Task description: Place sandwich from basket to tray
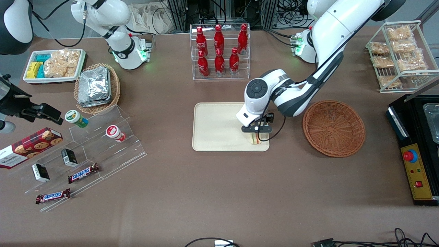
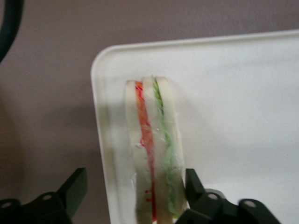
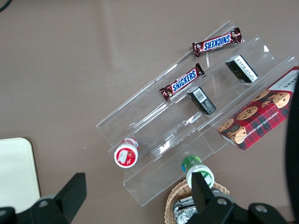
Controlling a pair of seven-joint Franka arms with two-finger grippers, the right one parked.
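Sandwich (image 2: 154, 154) on tray (image 2: 233, 93) (edge up) between open tool (image 2: 133, 191) fingers.

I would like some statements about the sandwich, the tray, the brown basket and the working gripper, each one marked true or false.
1. The sandwich is on the tray, near one of its corners. True.
2. The brown basket holds a sandwich. False: nothing lies in it.
3. The gripper hangs over the basket. False: it is over the tray, at the sandwich.
4. The gripper's fingers are open, one on each side of the sandwich. True.
5. The sandwich lies flat with a bread face upward. False: it stands on edge, with the red and green filling layers showing from above.
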